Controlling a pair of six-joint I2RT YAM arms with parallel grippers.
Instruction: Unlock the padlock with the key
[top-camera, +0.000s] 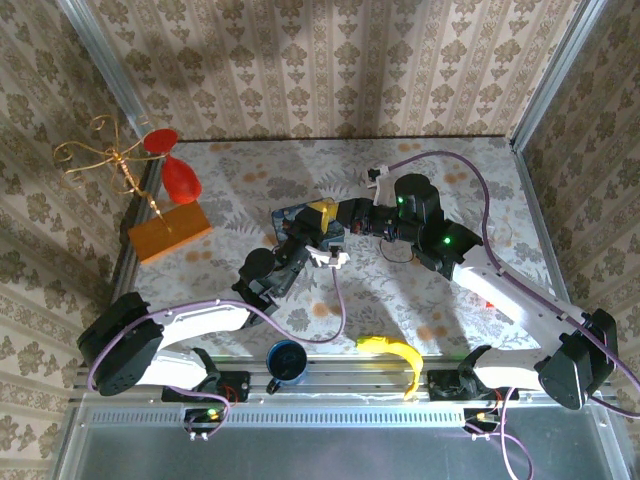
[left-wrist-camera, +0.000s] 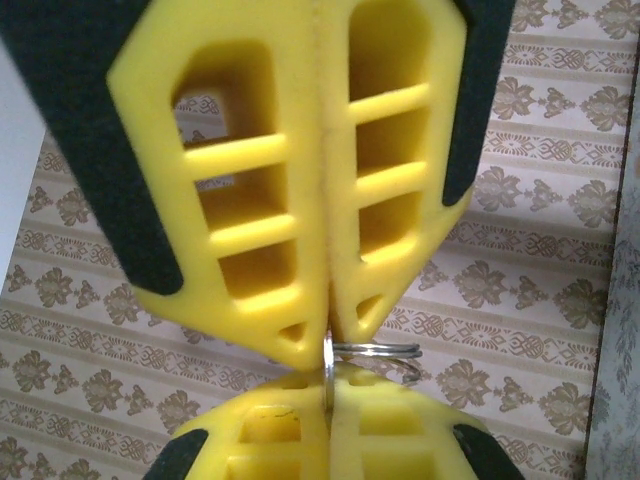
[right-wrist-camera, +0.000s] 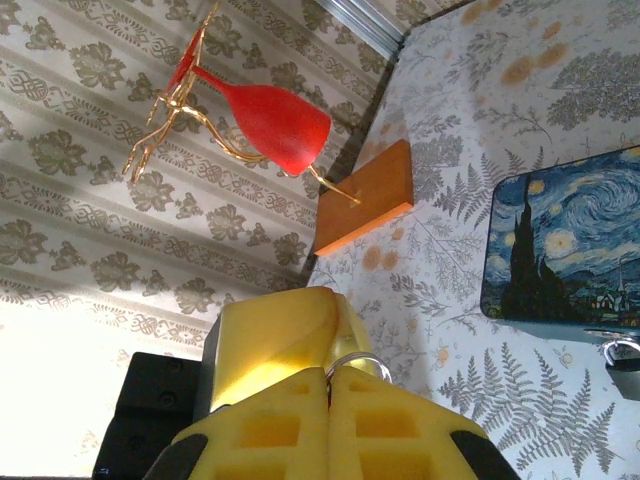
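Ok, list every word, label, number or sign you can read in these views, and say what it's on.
None can be read.
The blue tin carries only a painted starry night, no lettering.
The blue mug and the orange wooden block show no markings.
The wallpaper is pattern only.

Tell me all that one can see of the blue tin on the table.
The tin is flat and rectangular with rounded corners, seemingly metal. Its top bears a painted night sky: blue swirls, yellow stars, a dark cypress, a village. It lies flat on the floral table, cut off by the right wrist view's edge. A small silvery padlock sits by one edge.
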